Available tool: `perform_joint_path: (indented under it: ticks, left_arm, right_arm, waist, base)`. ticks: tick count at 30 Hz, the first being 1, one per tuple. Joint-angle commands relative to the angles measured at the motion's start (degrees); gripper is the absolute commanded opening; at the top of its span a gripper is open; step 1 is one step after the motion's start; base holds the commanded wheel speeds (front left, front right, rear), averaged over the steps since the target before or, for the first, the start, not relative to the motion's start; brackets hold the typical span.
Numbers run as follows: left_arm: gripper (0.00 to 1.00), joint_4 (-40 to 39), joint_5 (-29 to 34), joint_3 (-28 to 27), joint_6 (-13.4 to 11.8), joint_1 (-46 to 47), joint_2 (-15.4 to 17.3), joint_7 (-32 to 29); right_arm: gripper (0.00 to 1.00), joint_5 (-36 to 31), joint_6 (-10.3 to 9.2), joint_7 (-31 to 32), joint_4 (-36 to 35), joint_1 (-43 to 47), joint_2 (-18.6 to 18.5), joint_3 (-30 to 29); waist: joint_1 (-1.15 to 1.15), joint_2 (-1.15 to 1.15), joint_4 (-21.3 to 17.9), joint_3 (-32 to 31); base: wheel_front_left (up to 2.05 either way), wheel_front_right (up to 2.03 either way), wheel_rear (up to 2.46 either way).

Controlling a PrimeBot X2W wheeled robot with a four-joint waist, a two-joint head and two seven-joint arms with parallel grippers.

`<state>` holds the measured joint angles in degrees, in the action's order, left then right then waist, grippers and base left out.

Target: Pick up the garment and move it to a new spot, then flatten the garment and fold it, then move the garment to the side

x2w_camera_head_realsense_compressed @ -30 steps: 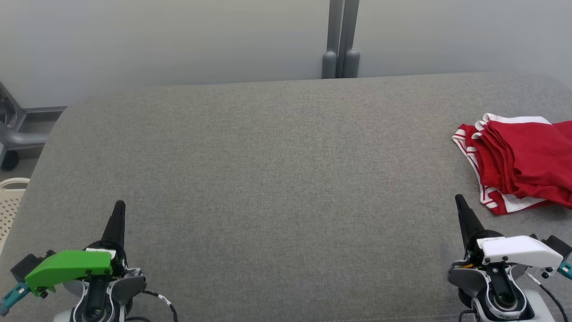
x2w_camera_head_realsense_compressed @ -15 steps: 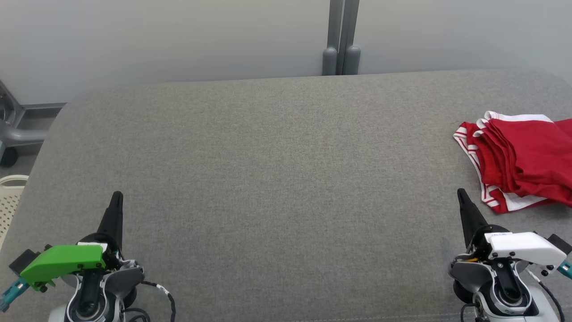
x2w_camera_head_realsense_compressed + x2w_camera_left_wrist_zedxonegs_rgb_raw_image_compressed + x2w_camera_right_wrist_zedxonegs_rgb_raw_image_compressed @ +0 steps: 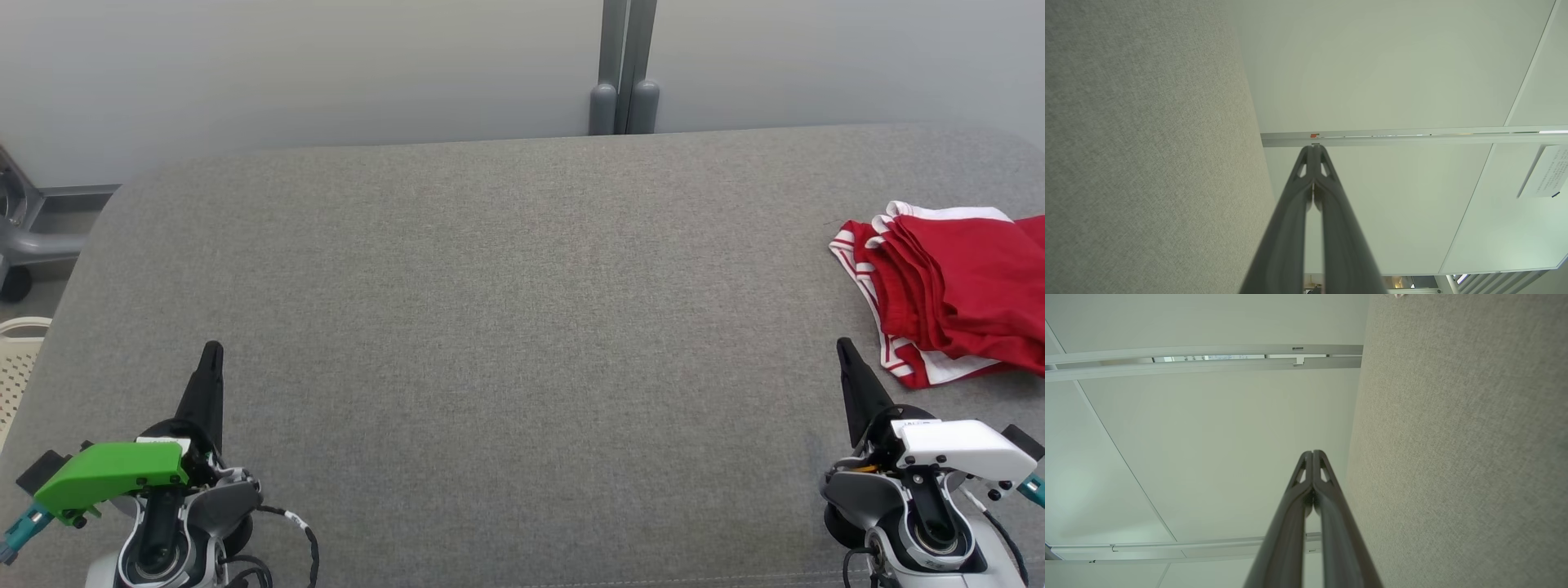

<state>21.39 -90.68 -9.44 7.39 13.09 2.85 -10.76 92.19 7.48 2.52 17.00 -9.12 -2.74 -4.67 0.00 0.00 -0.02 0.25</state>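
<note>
1. The garment (image 3: pixel 963 286), red with white trim, lies in a loosely layered stack at the far right of the grey cushion (image 3: pixel 506 310). Its right part is cut off by the picture's edge, so its long axis cannot be judged. The layered edges are turned toward the left.
2. The left gripper (image 3: pixel 211 353) is seen at the near left. Its two fingers are pressed together with nothing between them.
3. The right gripper (image 3: pixel 843 347) is seen at the near right. Its fingers are likewise pressed together and nothing is held.
4. The garment lies just beyond the right gripper's tip and to its right, apart from it. It is separated from the left gripper by nearly the whole cushion, so the right arm is judged the nearer.
5. A stacked garment at the side fits two stages: one waiting to be picked up, or one folded and set aside. This is not settled by the views.
6. In the head view, the garment and both grippers are shown together. In the wrist views, the closed seam between each pair of fingers is shown close up, with cushion fabric alongside and pale wall panels beyond.
</note>
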Motion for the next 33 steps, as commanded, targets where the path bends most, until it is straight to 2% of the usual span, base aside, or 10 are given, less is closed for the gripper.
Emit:
perform_joint_path:
  ticks: [1, 33]
  left_arm:
    - [0.00, -0.1, -0.5, -0.2, 0.3, 0.9, 0.0, -0.1]
    - [0.00, -0.1, -0.5, -0.2, 0.3, 0.9, 0.0, -0.1]
  right_arm:
    - [0.00, 0.4, 0.02, 0.2, -0.2, -0.4, -0.3, -0.1]
    - [0.00, 0.4, 0.02, 0.2, -0.2, -0.4, -0.3, -0.1]
  waist:
    - [0.00, 0.00, 0.0, 0.0]
    - [0.00, 0.00, 0.0, 0.0]
  base:
    - [0.00, 0.00, 0.00]
    - [0.00, 0.00, 0.00]
